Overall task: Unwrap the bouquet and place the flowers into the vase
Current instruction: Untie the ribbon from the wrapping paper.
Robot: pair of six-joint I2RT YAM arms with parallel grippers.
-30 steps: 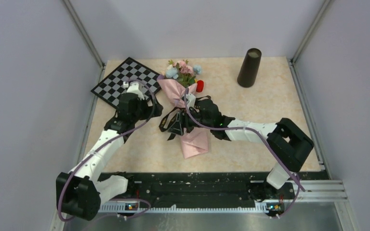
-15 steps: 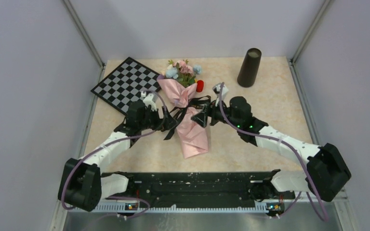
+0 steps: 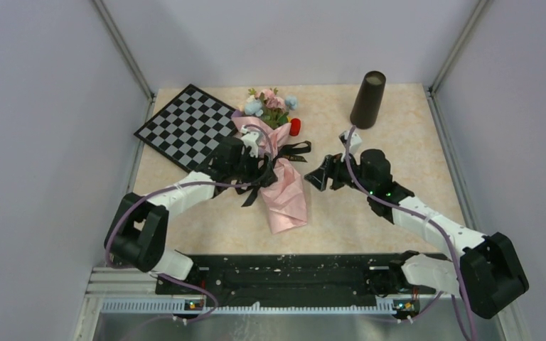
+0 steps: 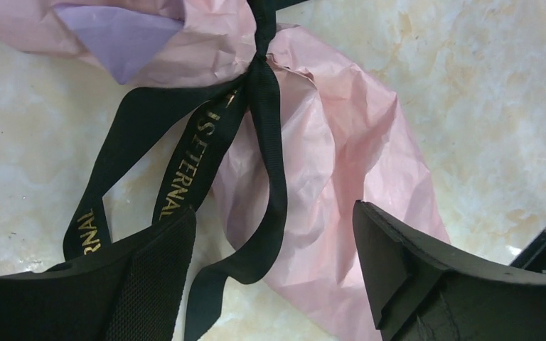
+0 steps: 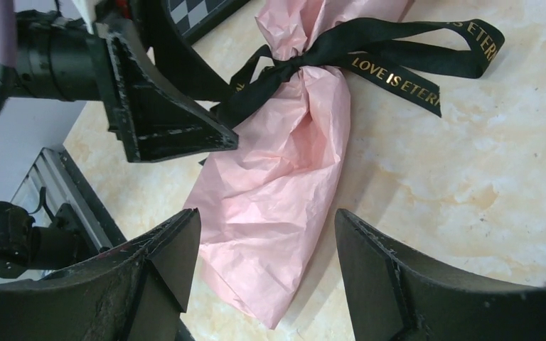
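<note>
The bouquet (image 3: 284, 195) lies on the table, a pink paper cone with its narrow end toward me. Its flowers (image 3: 270, 106) show pink, white and blue at the far end. A black gold-lettered ribbon (image 3: 293, 150) is still knotted round the waist. My left gripper (image 3: 257, 169) is open at the cone's left side, and a ribbon tail (image 4: 256, 241) lies loose between its fingers. To the right of the cone, apart from it, my right gripper (image 3: 314, 177) is open and faces the paper (image 5: 284, 177). The dark vase (image 3: 367, 99) stands upright at the back right.
A checkered board (image 3: 188, 124) lies at the back left, close behind my left arm. A small red block (image 3: 295, 127) sits beside the flower heads. Walls close in both sides, and a black rail (image 3: 284, 273) runs along the front edge.
My right gripper has let go of the ribbon, opened and drawn back to the right. My left gripper has swung right, up to the ribbon, and its jaws have narrowed slightly.
</note>
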